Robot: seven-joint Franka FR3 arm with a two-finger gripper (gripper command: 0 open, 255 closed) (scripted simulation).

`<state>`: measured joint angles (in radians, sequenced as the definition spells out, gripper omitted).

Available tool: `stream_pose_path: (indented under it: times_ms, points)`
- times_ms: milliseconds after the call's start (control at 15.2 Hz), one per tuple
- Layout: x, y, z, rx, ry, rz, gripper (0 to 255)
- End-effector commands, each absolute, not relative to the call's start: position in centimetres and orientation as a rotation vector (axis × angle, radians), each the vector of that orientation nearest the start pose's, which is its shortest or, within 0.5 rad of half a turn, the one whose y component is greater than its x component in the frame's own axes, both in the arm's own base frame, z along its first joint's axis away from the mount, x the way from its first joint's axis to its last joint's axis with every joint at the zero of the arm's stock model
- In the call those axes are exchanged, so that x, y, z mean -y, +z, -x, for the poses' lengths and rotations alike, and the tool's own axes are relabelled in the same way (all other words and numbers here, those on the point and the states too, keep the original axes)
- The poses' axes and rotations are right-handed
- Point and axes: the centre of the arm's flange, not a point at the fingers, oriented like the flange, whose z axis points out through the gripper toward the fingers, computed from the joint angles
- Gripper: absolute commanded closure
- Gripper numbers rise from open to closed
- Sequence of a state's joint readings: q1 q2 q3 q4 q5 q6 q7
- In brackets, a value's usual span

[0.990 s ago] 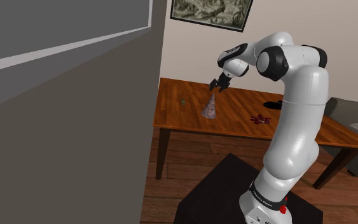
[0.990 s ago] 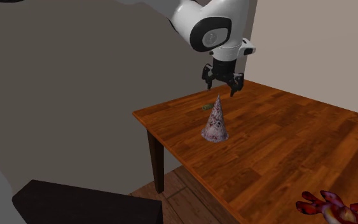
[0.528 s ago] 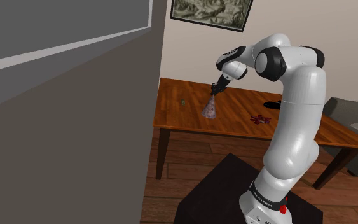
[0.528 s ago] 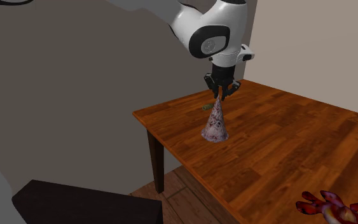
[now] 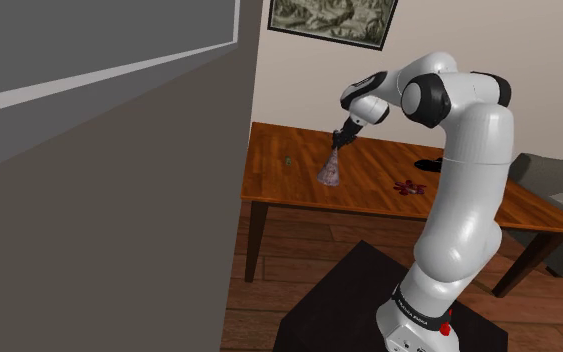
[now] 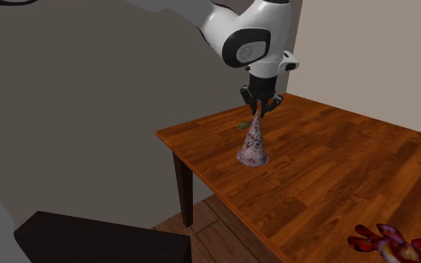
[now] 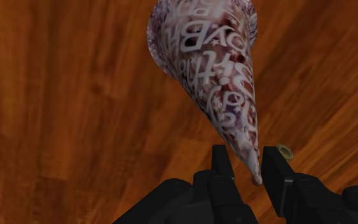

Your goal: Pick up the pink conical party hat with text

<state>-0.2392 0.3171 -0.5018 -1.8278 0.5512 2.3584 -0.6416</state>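
The party hat [image 6: 252,146] is a pinkish-purple cone covered in white lettering, standing upright on the brown wooden table [image 6: 328,172]. In the shoulder view the hat [image 5: 330,172] stands near the table's middle, toward that view's left. My black gripper [image 6: 259,112] comes down from above and is shut on the cone's tip. The wrist view shows the hat [image 7: 209,63] widening away from my gripper [image 7: 247,168], its point clasped between the two fingers. In the shoulder view the gripper [image 5: 338,143] sits right at the top of the cone.
A small green item [image 6: 242,125] lies just beyond the hat. A red-lobed object [image 5: 407,185] and a black one [image 5: 431,162] lie on the table nearer the arm. A grey wall [image 5: 99,200] fills the shoulder view's left. My dark stand [image 5: 349,300] is below the table edge.
A second ago the gripper hung open above the hat. It came down and shut on the tip. Nothing has moved over the last half second.
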Motion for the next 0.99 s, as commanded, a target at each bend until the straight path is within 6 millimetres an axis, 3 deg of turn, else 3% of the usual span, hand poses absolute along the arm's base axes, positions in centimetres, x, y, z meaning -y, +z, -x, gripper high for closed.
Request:
stream_pose_path:
  times_ms: [0, 924]
  points:
    - [41.6, 41.4, -50.2, -0.604, -0.594, 2.969, 255]
    - [41.6, 48.3, -50.2, -0.604, -0.594, 2.969, 255]
